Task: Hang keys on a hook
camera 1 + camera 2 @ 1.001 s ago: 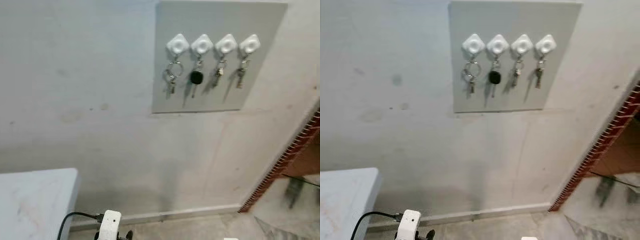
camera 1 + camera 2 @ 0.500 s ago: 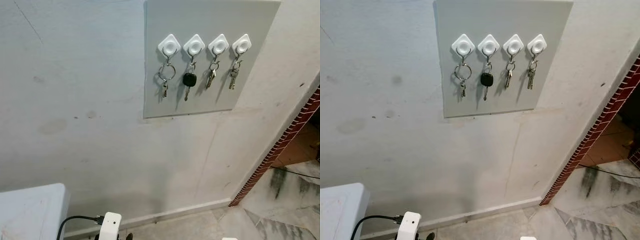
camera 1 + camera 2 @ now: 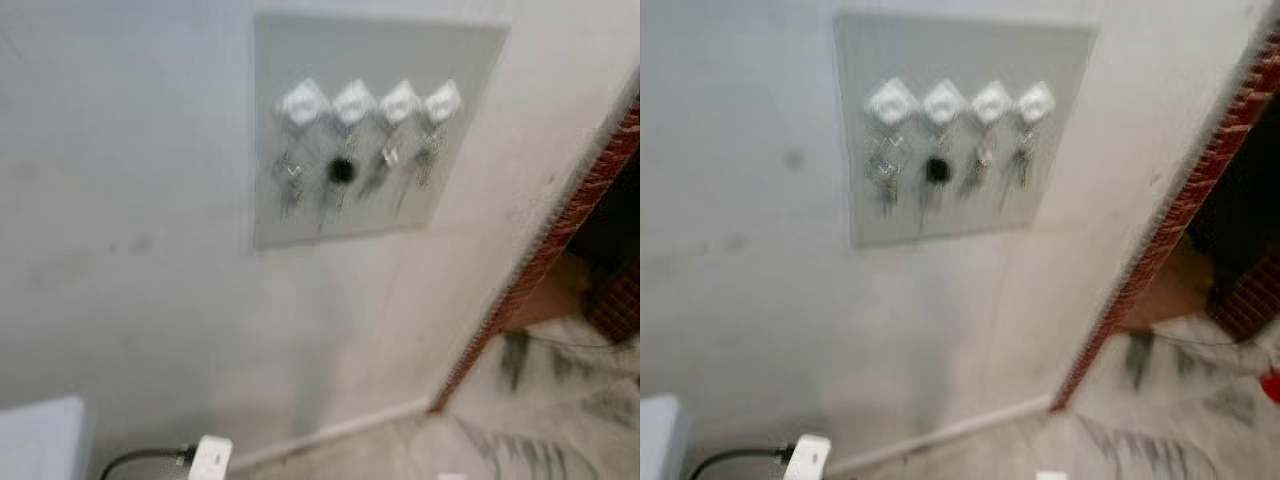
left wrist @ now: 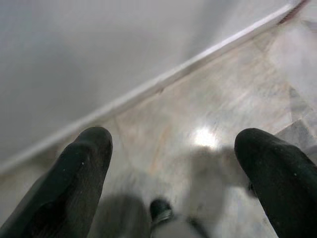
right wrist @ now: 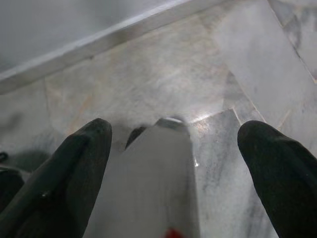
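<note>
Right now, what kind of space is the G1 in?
Probably a home entryway or hallway: a wall board with four hooks holding keys, a marble floor, and a brick-trimmed doorway.

Both head eyes looking forward at the blurred wall, sharing the key board (image 3: 370,140) at 12 o'clock, wrist cameras pointing down close over the marble floor (image 5: 163,79), sharing the baseboard (image 4: 163,82)

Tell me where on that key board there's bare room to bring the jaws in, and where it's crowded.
Crowded: the four white hooks sit in one close row across the grey board, each with keys hanging below, gaps narrow. Free: the board's strip under the keys down to its lower edge, its left margin beside the first hook, and the bare wall left of the board. The frame is blurred.
</note>
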Robot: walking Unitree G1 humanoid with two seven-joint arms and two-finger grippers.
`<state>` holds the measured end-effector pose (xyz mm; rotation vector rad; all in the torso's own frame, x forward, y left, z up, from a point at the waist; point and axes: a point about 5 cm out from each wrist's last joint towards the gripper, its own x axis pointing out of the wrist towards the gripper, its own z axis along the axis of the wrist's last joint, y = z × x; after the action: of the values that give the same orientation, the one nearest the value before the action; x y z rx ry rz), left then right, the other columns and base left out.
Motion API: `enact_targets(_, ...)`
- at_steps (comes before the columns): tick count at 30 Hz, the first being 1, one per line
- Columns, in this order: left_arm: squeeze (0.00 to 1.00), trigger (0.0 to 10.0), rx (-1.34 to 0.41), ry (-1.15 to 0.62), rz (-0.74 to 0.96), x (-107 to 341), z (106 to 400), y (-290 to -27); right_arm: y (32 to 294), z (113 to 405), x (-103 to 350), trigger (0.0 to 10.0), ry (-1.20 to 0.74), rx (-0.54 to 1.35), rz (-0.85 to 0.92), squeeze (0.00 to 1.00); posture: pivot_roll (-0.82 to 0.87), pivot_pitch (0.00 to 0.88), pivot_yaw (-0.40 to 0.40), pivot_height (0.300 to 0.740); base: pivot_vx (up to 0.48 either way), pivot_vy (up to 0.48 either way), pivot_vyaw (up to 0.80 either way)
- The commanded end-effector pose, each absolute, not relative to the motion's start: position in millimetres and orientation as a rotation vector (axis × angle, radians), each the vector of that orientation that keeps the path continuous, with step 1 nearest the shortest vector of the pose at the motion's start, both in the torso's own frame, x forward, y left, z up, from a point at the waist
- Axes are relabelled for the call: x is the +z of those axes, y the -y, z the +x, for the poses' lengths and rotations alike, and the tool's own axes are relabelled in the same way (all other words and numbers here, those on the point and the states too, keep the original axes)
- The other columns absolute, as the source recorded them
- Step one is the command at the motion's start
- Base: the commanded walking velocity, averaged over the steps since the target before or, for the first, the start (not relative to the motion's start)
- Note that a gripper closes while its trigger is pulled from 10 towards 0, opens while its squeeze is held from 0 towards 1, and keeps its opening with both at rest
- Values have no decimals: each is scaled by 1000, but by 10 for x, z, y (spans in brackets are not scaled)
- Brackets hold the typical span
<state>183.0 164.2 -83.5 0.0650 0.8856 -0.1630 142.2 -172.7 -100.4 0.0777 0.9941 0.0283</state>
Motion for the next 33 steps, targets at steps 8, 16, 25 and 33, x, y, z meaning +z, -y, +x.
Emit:
enact_targets(8,0,10000,-191,-888,58,-841,1832,-1532,1844,1406,-1000,10000,-1001,-9,73,0,0,0,-2,740,0,-480,-720)
enact_targets(16,0,10000,-194,-889,65,-842,1830,-1533,1847,1405,-1001,10000,-1003,-13,76,0,1,0,-3,740,0,-452,-720)
enact_targets(25,0,10000,-175,-909,55,-854,1817,-1546,1848,1395,-1004,10000,-1005,-16,76,0,-2,0,-1,740,0,-29,-718)
enact_targets(33,0,10000,-173,-919,62,-858,1817,-1545,1849,1384,-1008,10000,-1007,-20,77,0,-3,0,-1,740,0,0,-713)
